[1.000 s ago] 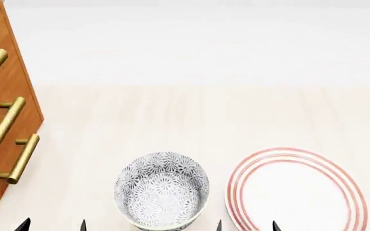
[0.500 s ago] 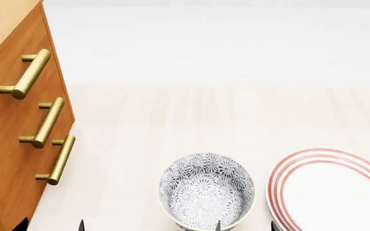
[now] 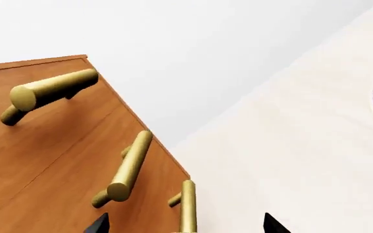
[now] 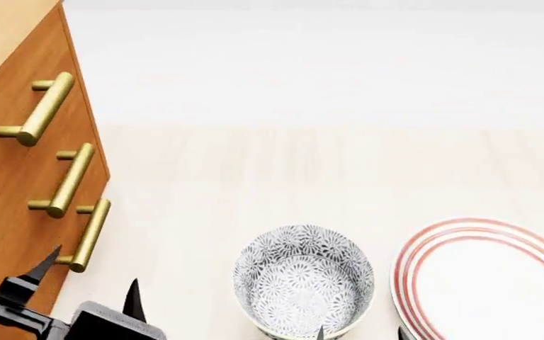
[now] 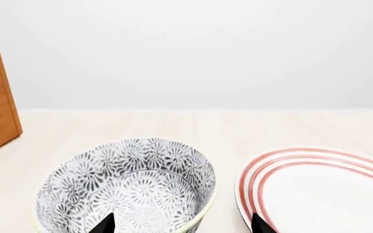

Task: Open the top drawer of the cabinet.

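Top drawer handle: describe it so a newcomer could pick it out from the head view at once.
Find the orange-brown cabinet at the left edge of the pale tabletop. Three brass bar handles run down its front. The top drawer's handle is the one farthest from the left gripper, nearest the cabinet's top edge, with two similar bars below it.
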Available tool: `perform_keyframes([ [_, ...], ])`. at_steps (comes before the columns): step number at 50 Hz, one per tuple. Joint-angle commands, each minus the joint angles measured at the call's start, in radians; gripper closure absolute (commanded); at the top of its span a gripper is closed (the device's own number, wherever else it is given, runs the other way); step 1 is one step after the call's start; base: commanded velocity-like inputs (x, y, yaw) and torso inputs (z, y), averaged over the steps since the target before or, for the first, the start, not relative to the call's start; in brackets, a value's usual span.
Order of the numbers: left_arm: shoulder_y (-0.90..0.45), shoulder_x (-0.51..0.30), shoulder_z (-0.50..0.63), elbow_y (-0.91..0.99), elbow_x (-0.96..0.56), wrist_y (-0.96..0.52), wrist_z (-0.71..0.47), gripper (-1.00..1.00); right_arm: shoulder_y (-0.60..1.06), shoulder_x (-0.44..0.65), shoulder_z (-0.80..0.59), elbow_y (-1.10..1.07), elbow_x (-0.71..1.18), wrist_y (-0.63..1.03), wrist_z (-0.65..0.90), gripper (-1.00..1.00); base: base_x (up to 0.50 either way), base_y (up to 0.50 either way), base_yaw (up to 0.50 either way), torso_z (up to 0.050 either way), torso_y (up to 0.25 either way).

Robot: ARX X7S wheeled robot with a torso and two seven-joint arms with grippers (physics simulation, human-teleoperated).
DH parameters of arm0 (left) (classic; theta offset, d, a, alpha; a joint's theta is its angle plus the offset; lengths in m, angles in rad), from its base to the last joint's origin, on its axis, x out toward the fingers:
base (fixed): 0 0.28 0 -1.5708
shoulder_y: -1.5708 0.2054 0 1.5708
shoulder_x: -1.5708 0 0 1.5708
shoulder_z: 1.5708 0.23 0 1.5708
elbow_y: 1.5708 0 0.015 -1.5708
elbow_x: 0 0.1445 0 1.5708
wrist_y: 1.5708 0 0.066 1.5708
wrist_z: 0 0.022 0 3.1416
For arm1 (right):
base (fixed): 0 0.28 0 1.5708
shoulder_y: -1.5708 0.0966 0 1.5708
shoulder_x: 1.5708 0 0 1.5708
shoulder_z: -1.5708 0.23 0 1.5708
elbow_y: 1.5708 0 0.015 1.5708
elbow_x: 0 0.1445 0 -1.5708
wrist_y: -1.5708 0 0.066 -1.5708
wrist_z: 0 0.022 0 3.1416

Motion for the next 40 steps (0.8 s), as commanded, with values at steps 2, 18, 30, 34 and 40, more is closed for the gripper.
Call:
perform_keyframes([
  [2, -0.174, 0.006, 0.1, 0.026, 0.223, -0.177, 0.015, -1.0, -0.005, -0.011, 0.013, -0.005, -0.001, 0.001, -0.015, -1.0, 0.0, 0.0, 0.0, 0.0, 0.0],
  [18, -0.28, -0.018, 0.189, -0.01, 0.364, -0.241, 0.04, -1.0, 0.004, -0.008, 0.014, 0.004, 0.016, -0.003, -0.008, -1.0, 0.0, 0.0, 0.0, 0.0, 0.0],
  [30, -0.315, -0.086, 0.274, 0.072, 0.48, -0.289, 0.143, -1.0, 0.006, -0.005, 0.009, 0.008, 0.025, -0.004, -0.003, -1.0, 0.0, 0.0, 0.0, 0.0, 0.0],
  [34, -0.331, -0.098, 0.275, 0.089, 0.494, -0.3, 0.163, -1.0, 0.008, -0.005, 0.007, 0.014, 0.026, -0.009, -0.003, -1.0, 0.0, 0.0, 0.0, 0.0, 0.0],
  [40, -0.347, -0.124, 0.274, 0.11, 0.509, -0.322, 0.2, -1.0, 0.008, -0.002, 0.003, 0.014, 0.03, -0.007, -0.002, -1.0, 0.0, 0.0, 0.0, 0.0, 0.0],
])
